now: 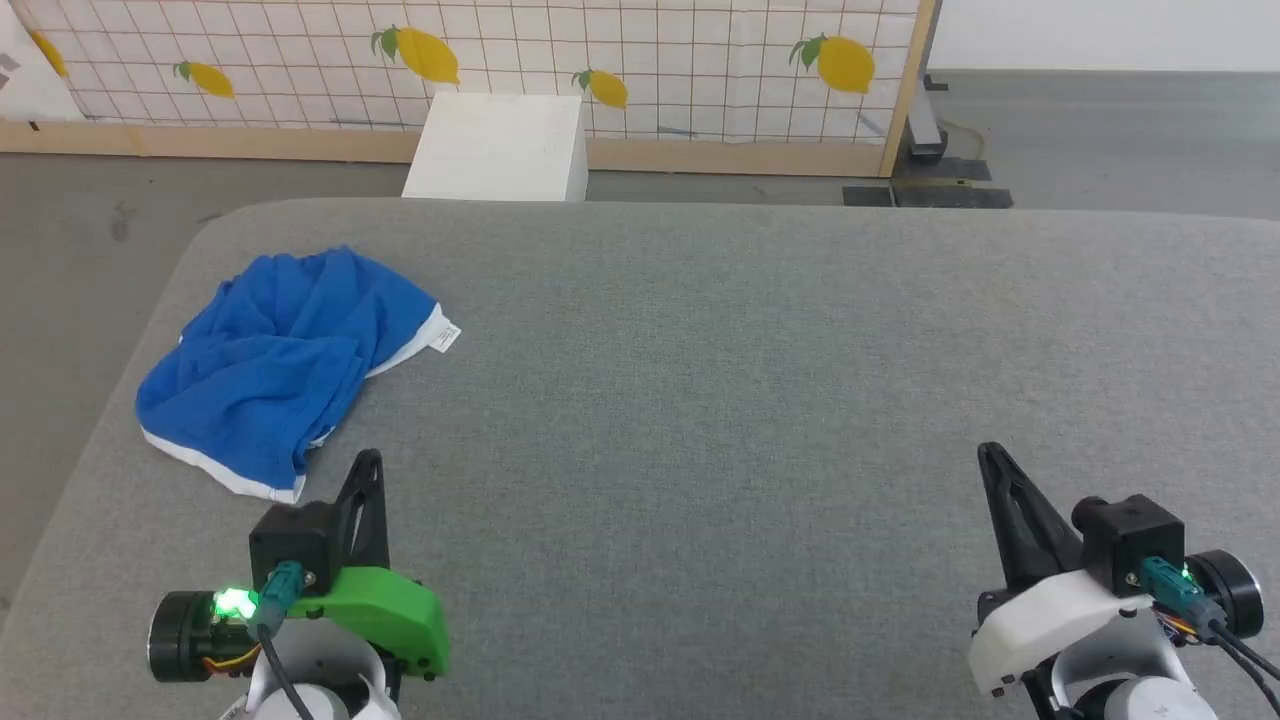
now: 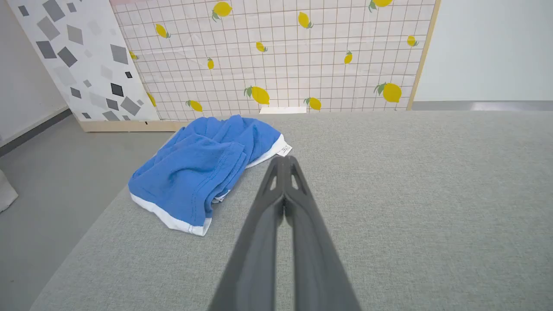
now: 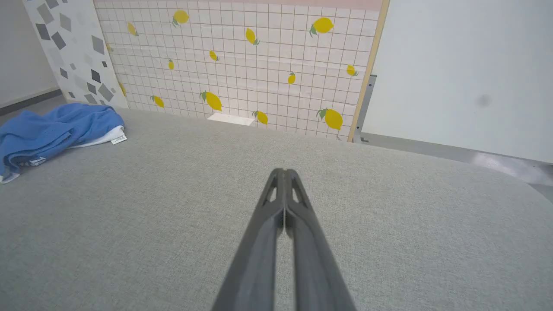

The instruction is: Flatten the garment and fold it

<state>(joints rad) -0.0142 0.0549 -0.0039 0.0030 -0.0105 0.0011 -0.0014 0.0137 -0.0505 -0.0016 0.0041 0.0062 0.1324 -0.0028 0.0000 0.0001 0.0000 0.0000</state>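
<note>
Shorts: one pair of blue shorts (image 1: 285, 360) in a crumpled heap at the upper left of the head view, on the grey table (image 1: 760, 340); not flat yet, so folding has to wait
Tag: one white label (image 1: 446, 337) sticks out at the heap's right edge
Left gripper (image 1: 368, 458): lower left, near the heap; fingers pressed together, holding nothing
Right gripper (image 1: 990, 452): lower right, well apart from the shorts; fingers pressed together, holding nothing
Count: two grippers, one garment

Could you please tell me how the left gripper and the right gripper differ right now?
The left gripper has a green mount; the right gripper has a white mount. The left gripper is close to the blue shorts, not touching; the right gripper is far from them across the grey surface. Both are shut and empty.
</note>
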